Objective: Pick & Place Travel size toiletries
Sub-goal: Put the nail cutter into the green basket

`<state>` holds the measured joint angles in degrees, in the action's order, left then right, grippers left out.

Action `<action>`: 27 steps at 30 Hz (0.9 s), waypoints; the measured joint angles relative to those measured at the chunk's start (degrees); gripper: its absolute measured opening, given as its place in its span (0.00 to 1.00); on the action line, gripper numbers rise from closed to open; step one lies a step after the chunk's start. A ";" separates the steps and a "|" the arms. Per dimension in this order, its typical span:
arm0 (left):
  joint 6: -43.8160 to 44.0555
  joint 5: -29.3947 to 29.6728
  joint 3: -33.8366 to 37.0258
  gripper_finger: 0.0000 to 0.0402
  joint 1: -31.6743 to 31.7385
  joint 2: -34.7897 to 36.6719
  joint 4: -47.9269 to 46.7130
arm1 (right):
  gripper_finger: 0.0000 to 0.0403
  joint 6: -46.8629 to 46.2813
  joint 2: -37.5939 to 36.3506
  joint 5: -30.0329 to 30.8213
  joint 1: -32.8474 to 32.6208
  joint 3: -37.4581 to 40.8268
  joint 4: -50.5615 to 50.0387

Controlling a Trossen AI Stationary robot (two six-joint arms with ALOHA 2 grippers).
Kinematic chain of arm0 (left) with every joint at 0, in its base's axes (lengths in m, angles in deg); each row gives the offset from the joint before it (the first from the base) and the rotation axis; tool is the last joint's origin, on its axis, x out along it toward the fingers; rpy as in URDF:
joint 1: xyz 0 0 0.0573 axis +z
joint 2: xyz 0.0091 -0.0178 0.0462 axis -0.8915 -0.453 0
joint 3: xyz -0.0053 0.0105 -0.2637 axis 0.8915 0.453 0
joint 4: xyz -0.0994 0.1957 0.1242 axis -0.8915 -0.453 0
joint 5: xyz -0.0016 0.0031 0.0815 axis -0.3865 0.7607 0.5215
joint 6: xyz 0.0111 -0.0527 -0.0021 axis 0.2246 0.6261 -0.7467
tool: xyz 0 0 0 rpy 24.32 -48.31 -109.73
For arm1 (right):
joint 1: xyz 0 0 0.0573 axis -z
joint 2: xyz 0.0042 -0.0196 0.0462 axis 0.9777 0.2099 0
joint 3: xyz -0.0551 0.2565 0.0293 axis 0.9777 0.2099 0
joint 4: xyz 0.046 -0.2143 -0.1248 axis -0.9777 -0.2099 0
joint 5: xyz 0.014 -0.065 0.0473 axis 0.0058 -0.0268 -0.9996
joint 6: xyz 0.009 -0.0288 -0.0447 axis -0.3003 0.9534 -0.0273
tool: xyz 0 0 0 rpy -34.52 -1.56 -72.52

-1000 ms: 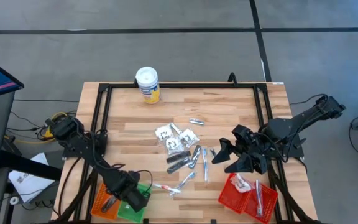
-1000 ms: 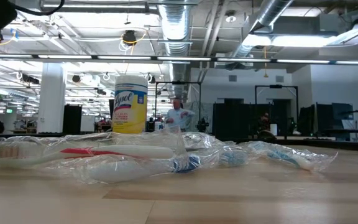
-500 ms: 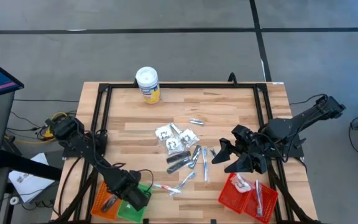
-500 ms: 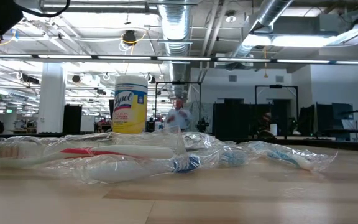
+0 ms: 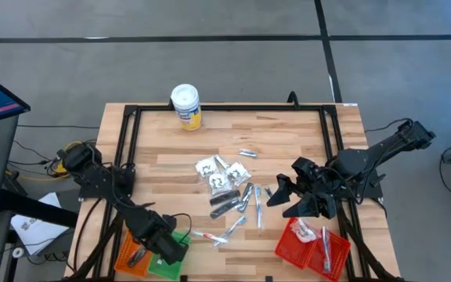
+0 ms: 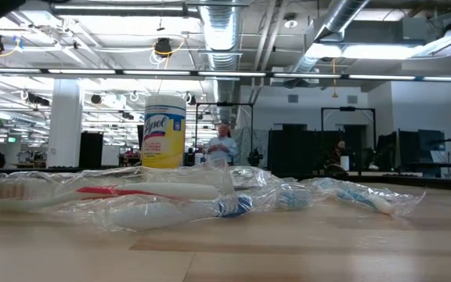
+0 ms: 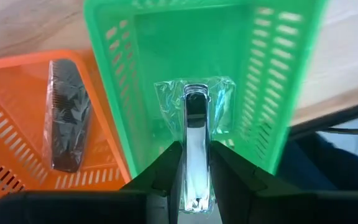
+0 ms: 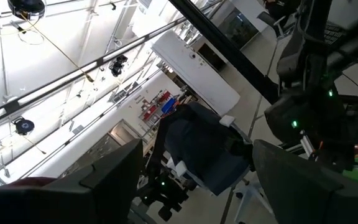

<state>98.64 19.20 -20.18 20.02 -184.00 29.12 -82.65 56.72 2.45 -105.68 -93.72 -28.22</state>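
The left gripper [image 7: 194, 177] is seen over the green basket [image 7: 263, 93] at the table's [image 5: 304, 137] front left corner, jaws narrow, a wrapped silvery clipper [image 7: 195, 130] between the fingers; whether it is gripped cannot be told. A dark comb [image 7: 64, 115] lies in the orange basket [image 7: 17, 81] beside. The right gripper [image 5: 276, 192] is held wide open near the right edge, above the red basket [image 5: 288, 249]. The toiletries [image 5: 229, 186] are scattered mid-table; the back strip is bare but for the canister [image 5: 185, 106].
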 joint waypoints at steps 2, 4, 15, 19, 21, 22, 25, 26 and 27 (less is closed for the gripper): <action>0.36 2.19 0.00 0.18 0.00 1.40 -0.01 | 0.74 -0.83 0.00 0.00 0.06 0.00 0.00; 0.57 4.92 0.00 0.18 0.00 3.13 0.00 | 0.74 -1.27 0.00 0.00 0.15 0.00 -0.01; -0.97 32.85 -0.02 0.17 0.34 13.10 2.34 | 0.74 -1.90 0.00 0.00 0.31 -0.02 0.02; -8.19 41.34 -0.04 0.17 2.52 16.29 5.66 | 0.74 -1.30 0.00 0.00 1.63 -0.02 0.13; -13.29 41.82 -0.04 0.17 4.99 17.84 7.78 | 0.74 -0.77 0.00 0.21 2.69 -0.02 0.37; -16.25 41.68 -0.04 0.17 6.40 18.47 8.63 | 0.74 -0.58 0.02 0.22 3.14 -0.02 0.53; -26.27 40.18 -0.04 0.17 11.43 20.25 12.32 | 0.74 1.10 0.02 0.22 4.89 -0.02 0.57; -29.97 39.13 -0.04 0.17 13.33 20.69 13.65 | 0.74 1.55 0.01 0.22 5.53 -0.02 0.58; -33.44 37.94 -0.04 0.17 15.39 21.02 15.03 | 0.74 1.59 0.00 0.25 6.21 -0.02 0.59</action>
<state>65.21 57.15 -20.23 35.41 -162.97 44.15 -81.06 56.72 2.69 -99.47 -93.74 -27.63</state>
